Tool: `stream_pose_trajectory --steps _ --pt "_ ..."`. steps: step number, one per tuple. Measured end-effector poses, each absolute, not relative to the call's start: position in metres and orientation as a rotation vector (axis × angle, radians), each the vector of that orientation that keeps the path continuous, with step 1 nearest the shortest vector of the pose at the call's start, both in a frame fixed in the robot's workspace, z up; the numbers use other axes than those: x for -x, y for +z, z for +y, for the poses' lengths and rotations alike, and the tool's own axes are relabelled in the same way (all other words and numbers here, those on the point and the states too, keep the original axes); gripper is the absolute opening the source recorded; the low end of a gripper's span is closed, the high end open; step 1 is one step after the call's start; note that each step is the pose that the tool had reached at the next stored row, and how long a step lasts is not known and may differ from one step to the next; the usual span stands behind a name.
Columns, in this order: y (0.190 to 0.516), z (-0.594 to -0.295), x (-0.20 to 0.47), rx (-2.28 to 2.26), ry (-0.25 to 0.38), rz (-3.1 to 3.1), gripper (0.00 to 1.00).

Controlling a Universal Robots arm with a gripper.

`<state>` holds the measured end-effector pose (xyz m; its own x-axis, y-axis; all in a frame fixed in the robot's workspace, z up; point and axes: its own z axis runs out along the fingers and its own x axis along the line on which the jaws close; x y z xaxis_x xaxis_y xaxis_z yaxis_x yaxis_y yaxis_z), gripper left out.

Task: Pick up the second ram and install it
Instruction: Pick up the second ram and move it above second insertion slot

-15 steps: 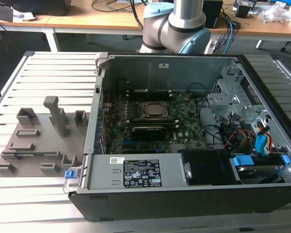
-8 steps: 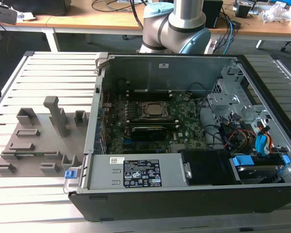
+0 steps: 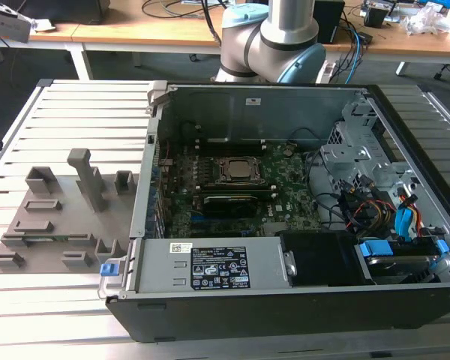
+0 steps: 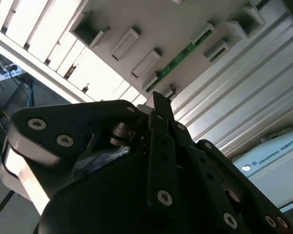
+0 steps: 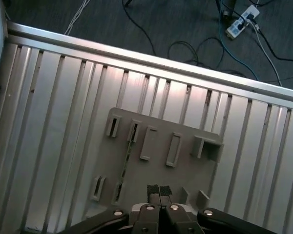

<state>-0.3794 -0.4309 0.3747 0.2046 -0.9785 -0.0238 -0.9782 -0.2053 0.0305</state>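
The exterior view takes in the open computer case (image 3: 285, 187) on the slatted tabletop (image 3: 75, 112), with the grey holder tray (image 3: 66, 221) beside it, toward the exterior view's left. Both wrist views look down on that tray, where the second ram (image 5: 128, 153) stands on edge in a slot. The hand (image 5: 158, 190) hangs above the tray, its pads together, gripping nothing.

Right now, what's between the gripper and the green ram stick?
Only bare grey tray lies between the gripper and the second ram, in the first wrist view.
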Motion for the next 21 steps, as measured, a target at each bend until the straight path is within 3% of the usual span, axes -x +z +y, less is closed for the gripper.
stream_pose_trajectory --steps 14,15,16,17,18,19,21 --pt "0.374 -0.4309 0.3794 -2.066 -0.06 -2.363 0.1" --pt "0.374 -0.4309 0.3794 -2.066 -0.06 -2.363 0.16" --pt "0.374 -0.4309 0.3794 -2.066 -0.06 -2.363 0.16" --pt "0.374 -0.4309 0.3794 -2.066 -0.06 -2.363 0.29" --pt "0.374 -0.4309 0.3794 -2.066 -0.06 -2.363 0.29" --pt "0.374 -0.4309 0.3794 -2.066 -0.06 -2.363 0.36" --pt "0.3739 -0.4309 0.3793 -2.066 -0.06 -2.363 0.36"
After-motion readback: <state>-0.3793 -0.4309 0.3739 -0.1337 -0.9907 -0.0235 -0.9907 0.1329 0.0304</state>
